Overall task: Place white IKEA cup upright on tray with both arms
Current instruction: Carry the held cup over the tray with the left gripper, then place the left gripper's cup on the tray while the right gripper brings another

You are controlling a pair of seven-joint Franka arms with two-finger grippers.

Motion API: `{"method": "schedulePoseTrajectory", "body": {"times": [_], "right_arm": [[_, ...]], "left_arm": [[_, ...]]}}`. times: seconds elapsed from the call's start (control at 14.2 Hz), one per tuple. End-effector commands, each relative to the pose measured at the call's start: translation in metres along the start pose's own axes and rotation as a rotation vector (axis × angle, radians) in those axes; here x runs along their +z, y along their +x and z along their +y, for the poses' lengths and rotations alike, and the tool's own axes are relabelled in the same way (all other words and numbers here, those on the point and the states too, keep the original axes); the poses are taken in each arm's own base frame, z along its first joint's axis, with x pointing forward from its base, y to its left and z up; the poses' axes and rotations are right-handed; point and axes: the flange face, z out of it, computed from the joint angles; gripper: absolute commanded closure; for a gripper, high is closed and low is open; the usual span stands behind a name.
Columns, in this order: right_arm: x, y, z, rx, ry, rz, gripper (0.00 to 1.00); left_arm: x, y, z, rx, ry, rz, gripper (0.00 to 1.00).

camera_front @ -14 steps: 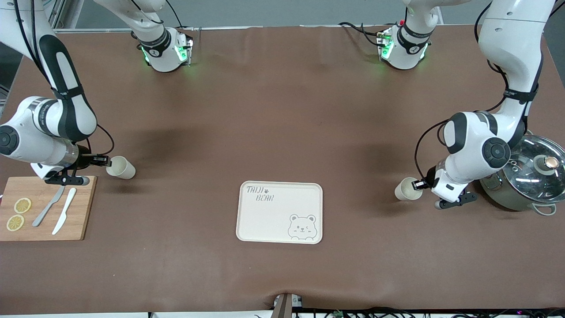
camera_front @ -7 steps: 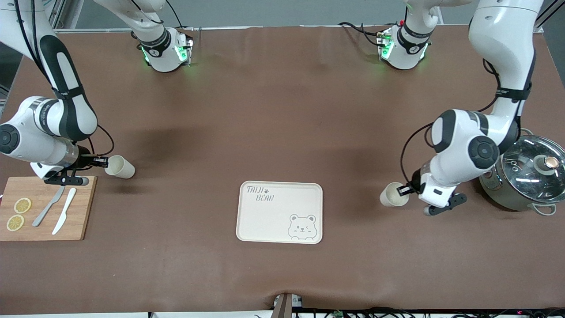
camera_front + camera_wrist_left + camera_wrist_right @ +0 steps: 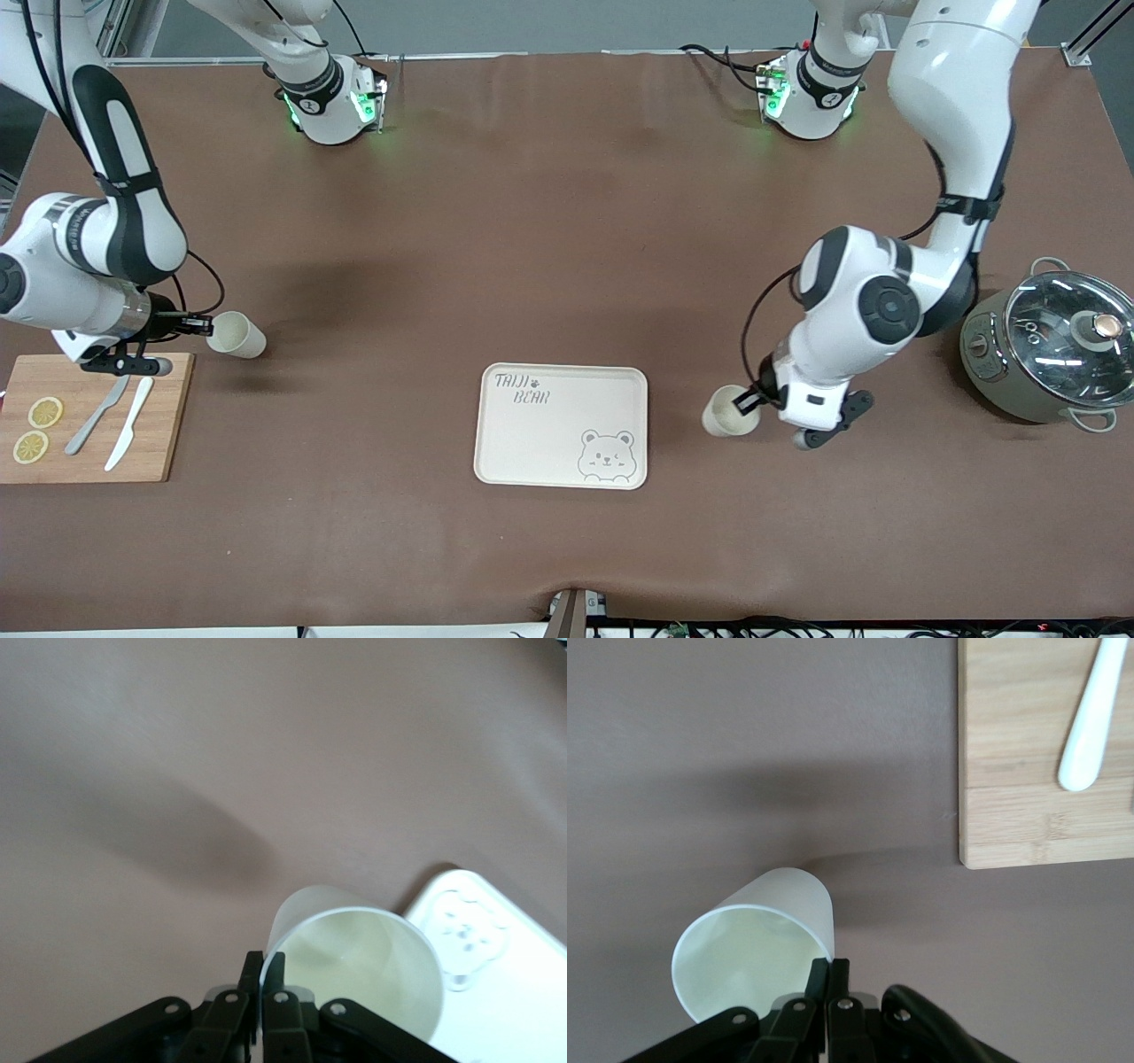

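There are two white cups. My left gripper [image 3: 749,405] is shut on the rim of one cup [image 3: 728,416], held mouth up over the table just beside the cream bear tray [image 3: 532,443], toward the left arm's end. The left wrist view shows this cup [image 3: 363,966], the gripper [image 3: 263,964] and a tray corner [image 3: 523,992]. My right gripper [image 3: 199,328] is shut on the rim of the other cup [image 3: 235,335], which hangs above the table beside the cutting board. The right wrist view shows that cup [image 3: 753,948] and the gripper [image 3: 830,967].
A wooden cutting board [image 3: 159,425] with a grey knife [image 3: 97,415], a white knife [image 3: 128,434] and lemon slices [image 3: 44,412] lies at the right arm's end; it also shows in the right wrist view [image 3: 1028,771]. A lidded steel pot [image 3: 1054,346] stands at the left arm's end.
My left gripper has carried its cup from beside the pot toward the tray. My right gripper and its cup have shifted only slightly.
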Motion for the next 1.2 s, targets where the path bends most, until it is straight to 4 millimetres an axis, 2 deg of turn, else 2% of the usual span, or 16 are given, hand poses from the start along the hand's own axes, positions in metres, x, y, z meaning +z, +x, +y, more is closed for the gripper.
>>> {"method": "schedulePoseTrajectory", "body": {"times": [0.0, 0.07, 0.28, 0.35, 0.49, 0.64, 0.71, 0.85, 0.99, 1.13], "right_arm": [[-0.032, 0.006, -0.011, 0.036, 0.021, -0.007, 1.00], [-0.035, 0.006, -0.017, 0.036, 0.034, -0.006, 1.00], [-0.055, 0.015, -0.031, 0.022, 0.037, 0.033, 1.00], [-0.066, 0.020, -0.035, 0.017, 0.041, 0.056, 1.00], [-0.091, 0.031, -0.054, -0.004, 0.043, 0.106, 1.00], [-0.103, 0.039, -0.074, 0.000, 0.044, 0.124, 1.00], [-0.098, 0.043, -0.088, 0.005, 0.047, 0.117, 1.00], [-0.101, 0.046, -0.131, 0.042, 0.080, 0.122, 1.00], [-0.105, 0.046, -0.172, 0.086, 0.081, 0.128, 1.00], [-0.100, 0.046, -0.209, 0.145, 0.082, 0.121, 1.00]], "left_arm": [[0.007, -0.019, 0.045, -0.093, -0.039, -0.016, 1.00], [0.009, -0.029, 0.058, -0.113, -0.051, -0.016, 1.00], [0.022, -0.051, 0.073, -0.135, -0.062, -0.011, 1.00], [0.026, -0.054, 0.075, -0.148, -0.063, -0.012, 1.00], [0.039, -0.075, 0.083, -0.129, -0.054, -0.012, 1.00], [0.047, -0.074, 0.080, -0.122, -0.038, -0.005, 1.00], [0.056, -0.076, 0.079, -0.122, -0.026, -0.012, 1.00], [0.074, -0.094, 0.081, -0.097, -0.001, -0.024, 1.00], [0.079, -0.095, 0.079, -0.092, 0.010, -0.021, 1.00], [0.092, -0.099, 0.078, -0.086, 0.025, -0.027, 1.00]]}}
